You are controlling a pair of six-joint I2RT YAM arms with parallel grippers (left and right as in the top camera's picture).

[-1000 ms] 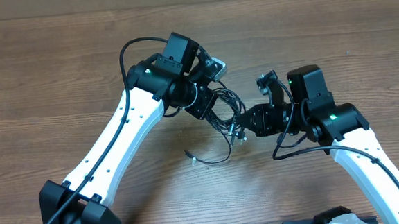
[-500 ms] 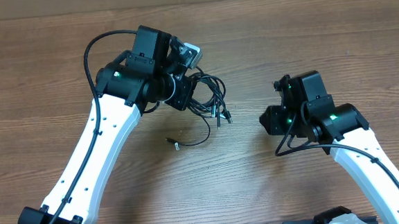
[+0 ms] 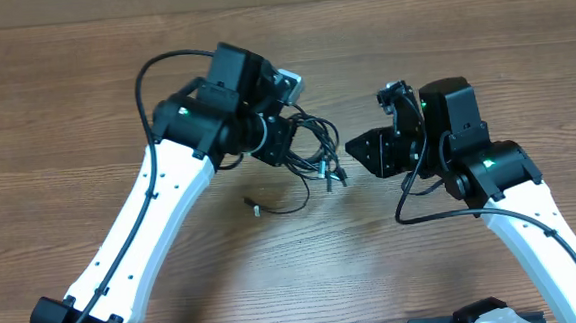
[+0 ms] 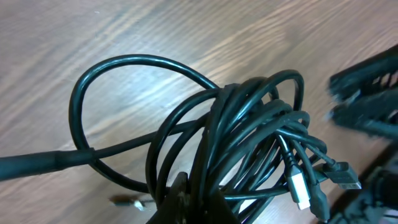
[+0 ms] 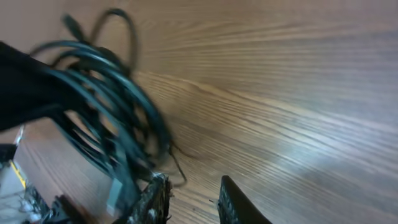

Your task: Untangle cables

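Overhead, cables [image 3: 314, 148] bunched in left tool [image 3: 283, 144], near right tool [image 3: 352, 150].

The left arm [image 3: 155, 205] goes from its base at the bottom left up and to the right, w/ the elbow high and the wrist bent over twd. the table centre. The left gripper [image 3: 285, 147] points right and is clamped on the cables [image 3: 319, 148]; its jaws are fully closed. The right arm [image 3: 532, 217] comes from the bottom right and leans up-left, the wrist turned so the right gripper [image 3: 353, 153] points left, twd. the other one. The two are near but apart. In the right wrist view its fingers [image 5: 152, 198] stand a little apart, w/ nothing btw. them. A small green light shows on each arm.
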